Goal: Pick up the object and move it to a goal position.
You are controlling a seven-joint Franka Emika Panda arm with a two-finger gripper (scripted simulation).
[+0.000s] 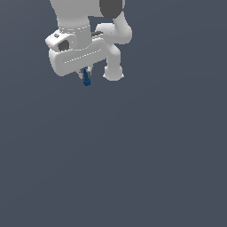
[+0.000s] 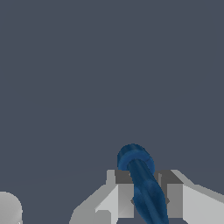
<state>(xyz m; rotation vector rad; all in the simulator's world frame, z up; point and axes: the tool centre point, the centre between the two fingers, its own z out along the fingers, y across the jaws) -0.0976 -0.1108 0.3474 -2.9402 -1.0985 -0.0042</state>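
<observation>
Two cams: one wide and far off, one tight on the wrist.
Exterior sits high, arm small in frame's upper left; wrist cam looks past the gripper [image 2: 146,199] at floor. Both show the blue object [image 1: 86,79].

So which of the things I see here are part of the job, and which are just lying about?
Part of the job:
- the small dark blue piece, held between the jaws
- the gripper, shut on that piece

Just there:
- the plain grey surface underneath
- nothing else shows in either view; no mark for the goal position is visible
</observation>
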